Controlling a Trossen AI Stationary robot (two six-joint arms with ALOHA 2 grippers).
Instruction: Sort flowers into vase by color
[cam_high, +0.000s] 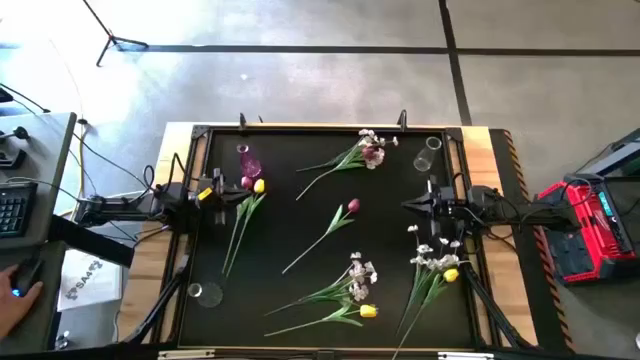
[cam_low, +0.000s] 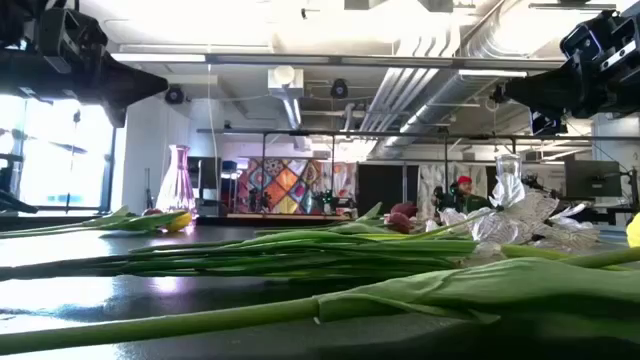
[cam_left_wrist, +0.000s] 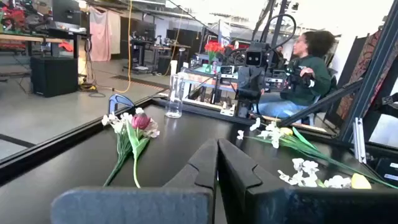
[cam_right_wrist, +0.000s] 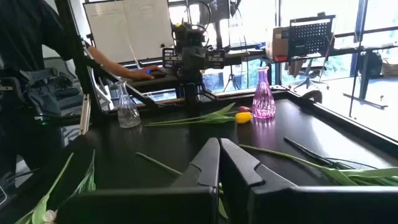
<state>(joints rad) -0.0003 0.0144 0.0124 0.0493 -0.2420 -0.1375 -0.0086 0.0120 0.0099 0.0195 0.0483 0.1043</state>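
Long green-stemmed flowers lie flat on the black table (cam_high: 300, 230). A yellow and a dark red tulip (cam_high: 254, 185) lie beside the pink vase (cam_high: 248, 160). A white spray with a dark red tulip (cam_high: 368, 150) lies at the far side, and a single dark red tulip (cam_high: 352, 207) lies in the middle. A white spray (cam_high: 360, 272) and a yellow tulip (cam_high: 368, 311) lie near the front. A white spray with a yellow tulip (cam_high: 442, 262) lies at the right. My left gripper (cam_left_wrist: 217, 146) and my right gripper (cam_right_wrist: 219, 144) are shut, empty and above the table.
A clear vase (cam_high: 428, 152) stands at the far right and another clear vase (cam_high: 205, 293) at the near left. A raised frame edges the table. A person (cam_left_wrist: 308, 68) sits beyond the right side, and a hand (cam_high: 20, 290) rests on a mouse at the left.
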